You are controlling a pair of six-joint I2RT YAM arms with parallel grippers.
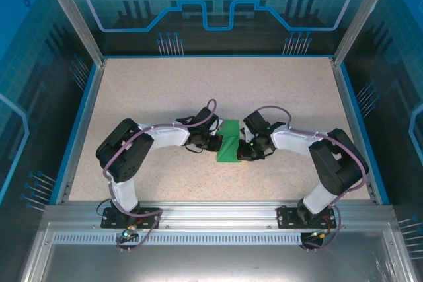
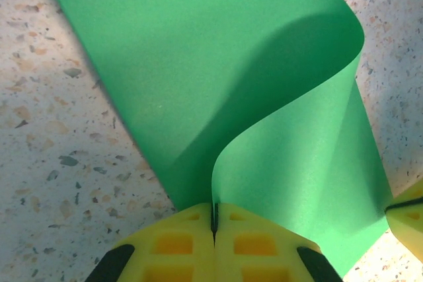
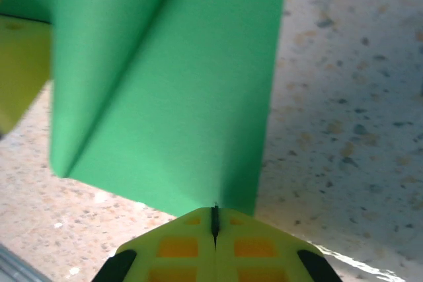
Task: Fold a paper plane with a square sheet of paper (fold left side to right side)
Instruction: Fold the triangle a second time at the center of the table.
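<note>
The square sheet of paper [image 1: 230, 142] is bright green and lies mid-table, partly doubled over, between my two grippers. Seen from the left wrist, one flap of the sheet [image 2: 218, 64] curls up off the flat layer, and my left gripper [image 2: 213, 214] is shut on that flap's edge. My right gripper [image 3: 214, 221] is shut with the near edge of the sheet [image 3: 165, 97] under its tips; a diagonal crease crosses the paper there. From above, the left gripper [image 1: 213, 143] sits at the sheet's left side and the right gripper [image 1: 246, 150] at its right.
The speckled beige table [image 1: 165, 90] has a blue rim, with glass walls around it. A metal rail [image 1: 211, 214] carries both arm bases along the near edge. The right gripper's yellow fingertip [image 2: 408, 219] shows at the flap's right edge.
</note>
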